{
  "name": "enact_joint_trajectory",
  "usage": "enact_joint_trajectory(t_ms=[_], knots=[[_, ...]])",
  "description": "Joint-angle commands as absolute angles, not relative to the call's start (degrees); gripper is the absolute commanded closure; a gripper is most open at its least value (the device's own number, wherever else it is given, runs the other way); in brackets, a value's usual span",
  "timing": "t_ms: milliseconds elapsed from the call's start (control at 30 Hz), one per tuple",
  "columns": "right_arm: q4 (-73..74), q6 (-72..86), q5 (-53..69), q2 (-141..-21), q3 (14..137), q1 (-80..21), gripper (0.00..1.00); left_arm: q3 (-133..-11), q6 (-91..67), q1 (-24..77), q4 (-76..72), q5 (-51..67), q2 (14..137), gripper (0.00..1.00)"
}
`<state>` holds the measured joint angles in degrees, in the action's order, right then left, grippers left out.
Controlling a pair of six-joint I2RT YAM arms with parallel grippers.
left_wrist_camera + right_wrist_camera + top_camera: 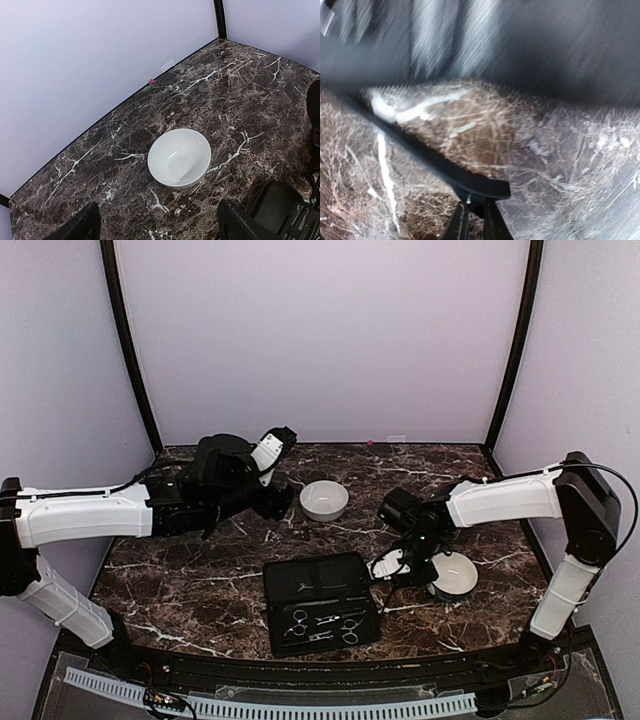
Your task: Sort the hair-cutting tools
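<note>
My right gripper is shut on the end of a slim black strap, held over the marble table; this view is blurred. In the top view the right gripper sits between the open black case and a white bowl. Silver scissors and a second pair lie in the case's near half. My left gripper is open and empty, above the table just left of another white bowl, which is empty; the top view shows that bowl too.
The marble table is walled by pale panels at the back and sides. A small pink speck lies by the back wall. The right arm's white link reaches over the table's right side.
</note>
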<state>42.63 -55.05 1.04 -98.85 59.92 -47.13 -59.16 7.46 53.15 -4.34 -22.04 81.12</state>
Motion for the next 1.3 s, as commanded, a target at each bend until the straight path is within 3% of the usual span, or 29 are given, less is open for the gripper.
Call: enact_joint_trajectory(t_ms=[0,500,733,800,900,1033,1267], knots=[[44.5,-55.1,0.9,-98.1,61.6,-47.7,0.95,-61.2,8.1,53.0,-4.0,-22.4,80.5,0.18],[52.2,-58.8,-6.8,-93.9,65.7,-47.7,1.00,-61.6,7.3,53.0,-3.2,-23.0,80.8,0.17],[49.8,-55.1,-9.0,-92.5,68.0,-47.7,1.00,-67.7,1.5,50.7,6.9,-19.5,85.6,0.17],[47.8,-53.3,-9.3,-91.9,67.5,-47.6,1.00,-69.4,1.8,50.2,10.3,-16.9,87.4,0.12],[46.0,-49.8,-7.8,-90.8,66.9,-47.7,1.00,-71.7,-4.1,50.0,16.9,-17.0,88.0,0.11],[43.3,-46.8,-5.5,-87.4,64.0,-47.6,1.00,-65.9,-18.3,48.7,23.3,-19.5,83.6,0.16],[41.6,-43.6,-2.8,-85.2,63.9,-47.8,1.00,-52.7,-36.1,48.3,30.2,-10.1,76.2,0.24]])
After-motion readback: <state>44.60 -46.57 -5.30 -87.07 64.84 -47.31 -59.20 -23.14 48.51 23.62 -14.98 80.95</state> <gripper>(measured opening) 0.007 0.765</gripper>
